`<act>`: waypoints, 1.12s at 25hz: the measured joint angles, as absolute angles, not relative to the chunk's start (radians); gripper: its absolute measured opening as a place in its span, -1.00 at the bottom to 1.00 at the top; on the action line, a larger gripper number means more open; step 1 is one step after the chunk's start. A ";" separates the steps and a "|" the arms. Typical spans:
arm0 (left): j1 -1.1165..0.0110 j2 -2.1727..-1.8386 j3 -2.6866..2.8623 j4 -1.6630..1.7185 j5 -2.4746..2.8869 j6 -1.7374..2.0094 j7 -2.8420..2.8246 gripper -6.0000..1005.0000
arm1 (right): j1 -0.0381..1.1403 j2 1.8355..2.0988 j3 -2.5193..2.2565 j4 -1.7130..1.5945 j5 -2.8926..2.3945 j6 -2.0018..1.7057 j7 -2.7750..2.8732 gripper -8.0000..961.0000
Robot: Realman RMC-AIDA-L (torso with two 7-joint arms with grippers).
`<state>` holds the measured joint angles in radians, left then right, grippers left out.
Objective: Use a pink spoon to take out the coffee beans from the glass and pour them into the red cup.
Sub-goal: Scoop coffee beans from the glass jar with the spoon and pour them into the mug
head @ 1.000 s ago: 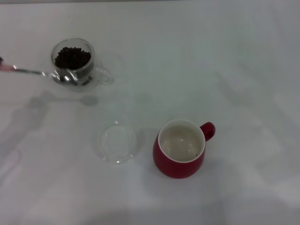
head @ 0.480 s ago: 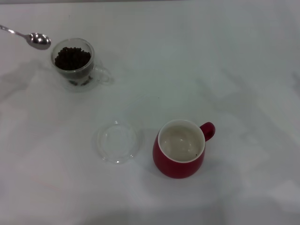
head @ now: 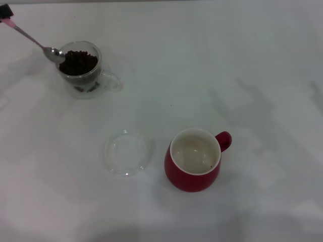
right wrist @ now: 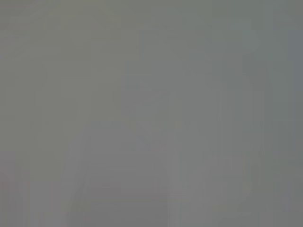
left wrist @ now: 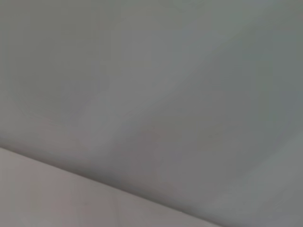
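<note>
Metal bowl of the spoon sits at the glass's left rim, tipped down toward the beans; the neck runs up and away to the far left corner of the head view, where I see a scrap of pink handle under a dark part of the left gripper. Only that corner of the gripper shows, so I cannot tell how wide its jaws stand — I judge it carries the spoon, since nothing else supports it. The right gripper is out of sight, and the left wrist view shows just a slanting edge with a paler strip below it, the right one blank grey.

From the gripper, the glass lies just beyond the spoon's tip, full of beans. The cup stands well apart, across the table toward the right and nearer the robot, handle pointing right; its inside holds no heap, only what may be one dark speck. A flat clear dish lies between the two, just beside the cup.

Risks, as I judge them — the bowl meets the rim rather than the open mouth, so a downward push could tip or shove the light glass and spill beans. A shallow scoop would lift few; the long carry to the cup could shed some, likely onto the dish or table.
</note>
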<state>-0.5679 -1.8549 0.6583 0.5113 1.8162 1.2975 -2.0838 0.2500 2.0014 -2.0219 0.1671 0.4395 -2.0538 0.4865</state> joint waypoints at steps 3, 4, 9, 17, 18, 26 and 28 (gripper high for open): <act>-0.604 -1.858 0.658 0.512 1.870 1.256 -2.107 -0.73 | 0.241 2.002 -2.023 0.167 0.424 -2.054 0.488 0.54; -0.604 -1.858 0.658 0.512 1.870 1.256 -2.107 -0.73 | 0.237 2.002 -2.023 0.167 0.421 -2.054 0.488 0.54; -0.655 -1.886 0.659 0.511 1.946 1.179 -2.125 -0.73 | 0.217 2.005 -2.022 0.166 0.416 -2.054 0.489 0.54; -0.673 -1.934 0.703 0.511 1.957 1.116 -2.126 -0.73 | 0.209 2.006 -2.019 0.166 0.416 -2.054 0.489 0.54; -0.671 -1.945 0.706 0.512 1.961 1.097 -2.126 -0.73 | 0.209 2.006 -2.018 0.166 0.416 -2.054 0.489 0.54; -0.632 -1.975 0.699 0.503 1.920 1.078 -2.127 -0.73 | 0.219 2.003 -2.019 0.166 0.415 -2.053 0.489 0.54; -0.611 -1.983 0.699 0.503 1.885 1.083 -2.128 -0.73 | 0.220 2.002 -2.020 0.166 0.416 -2.052 0.489 0.54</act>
